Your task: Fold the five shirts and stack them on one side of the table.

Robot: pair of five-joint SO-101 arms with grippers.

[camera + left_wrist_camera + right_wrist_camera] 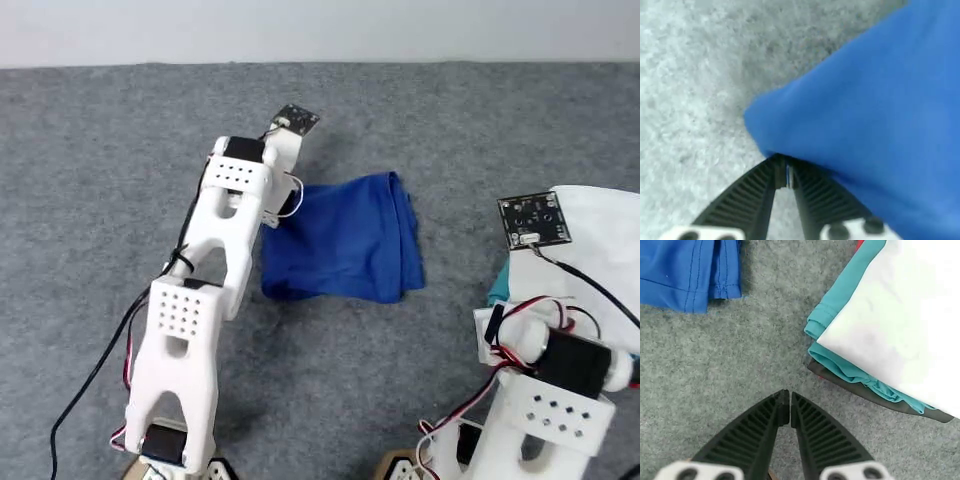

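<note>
My left claw (783,172) is pinched shut right at the blue shirt (880,115) corner, can't tell if it's got cloth. The right claw (790,407), shut too, hangs over grey table (705,375) beside the stack (900,325). Its cam shows teal and dark layers under the white.

Blue shirt (350,240) on grey table (100,150)

Tabletop: covered in grey, short-piled felt or carpet (480,130), mottled with lighter flecks.
Far edge: the grey covering ends in a straight line running the full width of the high view.
Beyond the far edge: a plain whitish band (320,30) without features; whether it is a wall cannot be told.
Light: soft and even, with only faint shadows on the grey.
</note>
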